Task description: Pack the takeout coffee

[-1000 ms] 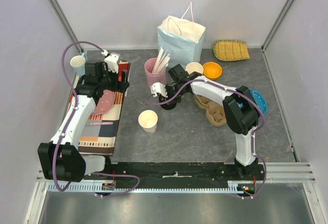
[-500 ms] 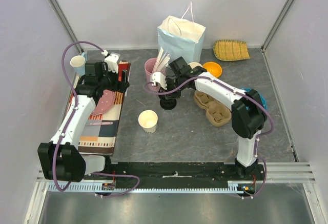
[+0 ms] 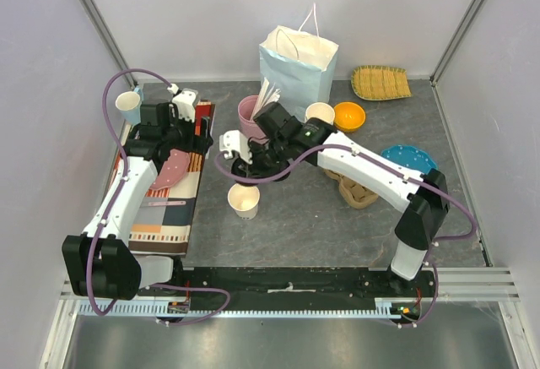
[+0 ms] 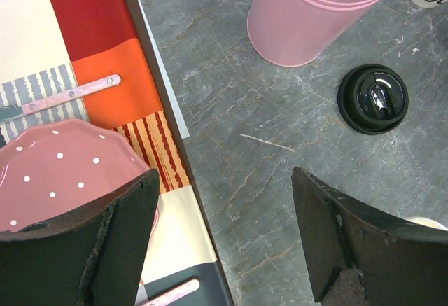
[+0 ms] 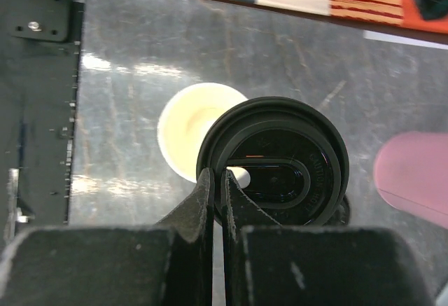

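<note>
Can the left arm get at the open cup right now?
Probably not cleanly: the right gripper, shut on a lid, hangs close over the cup, blocking a top grasp. A side approach looks open.

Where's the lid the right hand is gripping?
Right wrist view, centre: the black lid, pinched at its rim by the right hand, partly overlaps the open white cup beneath.

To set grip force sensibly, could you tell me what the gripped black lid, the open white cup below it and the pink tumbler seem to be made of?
Black lid, pinched at its rim by the right gripper: likely moulded plastic, slight sheen, with a raised ring. White cup: probably paper, matte, thin rim. Pink tumbler: smooth plastic or coated metal; unclear.
</note>
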`<state>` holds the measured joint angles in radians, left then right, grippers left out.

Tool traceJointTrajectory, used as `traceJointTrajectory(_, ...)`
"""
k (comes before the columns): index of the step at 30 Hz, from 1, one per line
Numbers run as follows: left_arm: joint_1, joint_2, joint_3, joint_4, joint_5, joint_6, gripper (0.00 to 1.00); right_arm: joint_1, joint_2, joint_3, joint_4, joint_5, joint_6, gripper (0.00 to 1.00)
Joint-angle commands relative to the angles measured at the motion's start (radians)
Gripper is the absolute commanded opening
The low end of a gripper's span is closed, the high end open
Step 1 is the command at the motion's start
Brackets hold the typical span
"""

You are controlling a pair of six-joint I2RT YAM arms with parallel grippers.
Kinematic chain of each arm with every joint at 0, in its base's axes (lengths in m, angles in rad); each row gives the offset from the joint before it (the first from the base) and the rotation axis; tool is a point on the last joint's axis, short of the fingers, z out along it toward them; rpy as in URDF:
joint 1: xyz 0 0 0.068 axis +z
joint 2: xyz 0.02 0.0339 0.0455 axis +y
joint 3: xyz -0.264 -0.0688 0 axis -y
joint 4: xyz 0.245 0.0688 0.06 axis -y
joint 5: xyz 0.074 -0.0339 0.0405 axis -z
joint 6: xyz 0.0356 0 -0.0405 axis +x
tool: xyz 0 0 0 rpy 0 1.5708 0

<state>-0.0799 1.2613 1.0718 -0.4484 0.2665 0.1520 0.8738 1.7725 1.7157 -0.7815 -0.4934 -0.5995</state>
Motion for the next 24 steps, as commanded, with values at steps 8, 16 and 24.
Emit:
traceJointTrajectory(8, 0.003, -0.034, 0.002, -0.026, 0.025, 0.034, 0.82, 0.154, 0.027, 0.01, -0.055, 0.052, 0.079, 0.0)
traceJointTrajectory(16, 0.003, -0.039, -0.007, -0.029, 0.034, 0.029, 0.8, 0.157, 0.085, 0.021, -0.055, 0.095, 0.058, 0.0)
traceJointTrajectory(24, 0.002, -0.043, -0.012, -0.027, 0.034, 0.032, 0.81, 0.16, 0.116, 0.03, -0.055, 0.095, 0.05, 0.0)
